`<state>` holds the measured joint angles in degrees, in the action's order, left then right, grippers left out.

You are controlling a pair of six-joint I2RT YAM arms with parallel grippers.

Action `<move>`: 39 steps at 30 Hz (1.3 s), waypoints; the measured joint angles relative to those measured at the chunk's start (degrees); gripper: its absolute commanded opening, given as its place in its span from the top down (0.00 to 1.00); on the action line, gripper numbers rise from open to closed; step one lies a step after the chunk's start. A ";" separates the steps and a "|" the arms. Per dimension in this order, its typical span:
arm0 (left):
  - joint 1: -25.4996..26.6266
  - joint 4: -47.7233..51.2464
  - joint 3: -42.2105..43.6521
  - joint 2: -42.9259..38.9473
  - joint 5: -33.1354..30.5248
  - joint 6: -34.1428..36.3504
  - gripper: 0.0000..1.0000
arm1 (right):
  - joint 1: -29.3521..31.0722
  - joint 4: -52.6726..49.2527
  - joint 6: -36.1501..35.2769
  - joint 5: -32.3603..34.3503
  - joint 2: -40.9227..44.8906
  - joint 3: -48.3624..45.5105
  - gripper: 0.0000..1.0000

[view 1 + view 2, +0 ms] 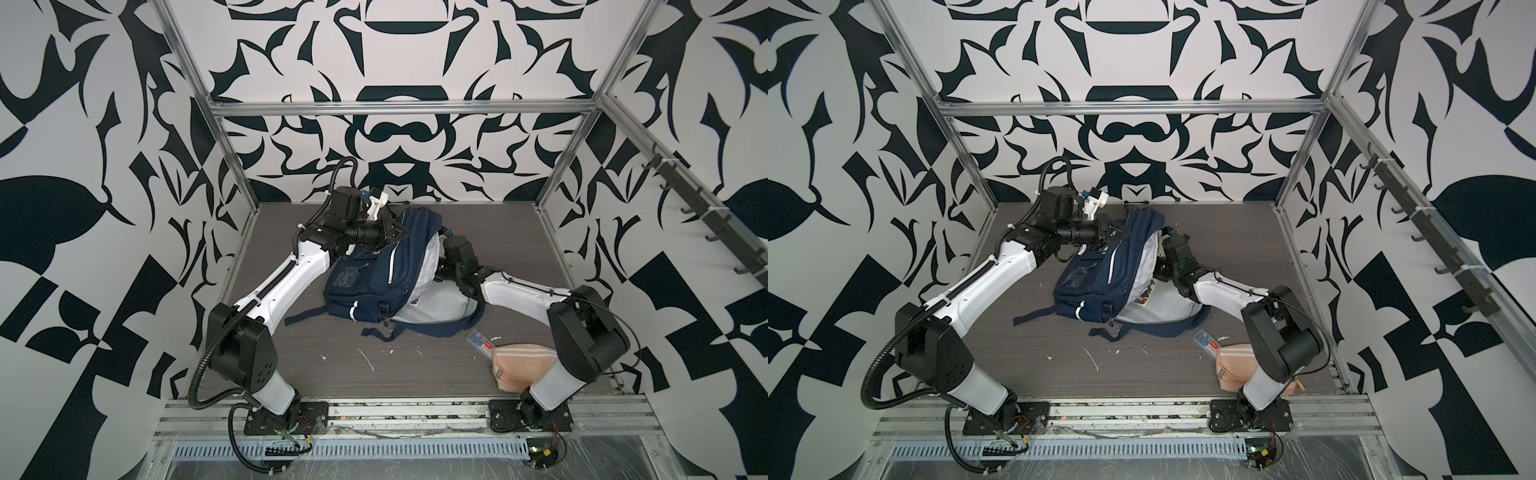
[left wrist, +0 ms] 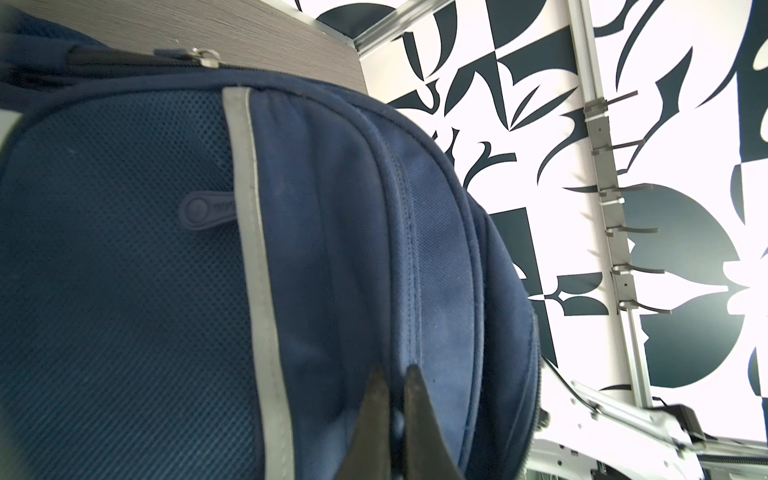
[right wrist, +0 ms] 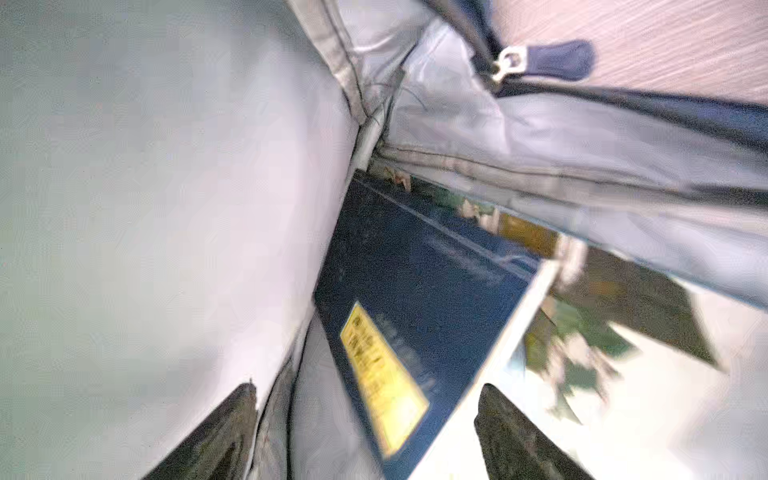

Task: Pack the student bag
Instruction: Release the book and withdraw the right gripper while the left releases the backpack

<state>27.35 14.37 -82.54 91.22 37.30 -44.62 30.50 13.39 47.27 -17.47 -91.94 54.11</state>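
Over on the left, the left arm [image 1: 286, 278] stretches across the grey wood-grain surface [image 1: 291, 374] towards the back wall. The left jaws are clamped shut on the student bag [image 1: 374, 274], on a fold of its navy front panel near the top; in the left wrist view the two dark tips sit almost touching, with a seam of blue fabric pinched between them, just beside a white reflective stripe [image 2: 249, 249].

The bag itself sits in the middle of the surface, rather towards the back. Its front panel is tilted up at the pinched end, its main compartment gapes towards the right with pale grey lining showing, and its dark straps [image 1: 303, 316] trail towards the front edge.

The right arm [image 1: 515, 291] comes in low from the right, and its wrist disappears into that opening; in both top views the bag hides its tips. The right wrist view shows the right jaws standing wide apart inside the lining, holding nothing. Between them lies a dark blue book [image 3: 415, 282] with a yellow label [image 3: 382, 374], and beside it is a paler cover too blurred to name; a navy zip pull [image 3: 573, 58] hangs at the compartment's edge.

At the front right a small clear case [image 1: 480, 340] with a red mark lies just beside a peach-pink striped pouch [image 1: 523, 363], which is partly hidden behind the right arm; both are outside the bag.
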 measured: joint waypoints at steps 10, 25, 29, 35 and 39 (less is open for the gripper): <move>-2.71 -2.08 2.25 -0.31 0.11 -1.03 1.00 | 0.00 -14.45 -7.08 5.27 12.85 -5.49 0.14; -1.95 -2.19 -1.33 9.66 -0.04 1.11 0.92 | 0.02 -35.32 -15.67 14.38 45.62 -12.83 0.14; -0.57 -1.97 -3.63 14.45 -1.20 0.96 0.83 | 0.02 -36.63 -17.79 14.53 45.33 -12.81 0.15; 1.70 0.66 -9.07 20.00 -3.76 1.84 0.64 | 0.02 -36.59 -19.41 14.25 42.86 -12.81 0.16; 2.29 2.25 -9.49 20.17 -5.09 2.69 0.53 | 0.02 -36.52 -20.76 13.84 41.64 -12.59 0.16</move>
<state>29.65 16.62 -92.03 111.39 32.21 -41.93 30.52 -23.14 26.50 -3.64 -50.30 41.52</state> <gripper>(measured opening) 0.413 0.841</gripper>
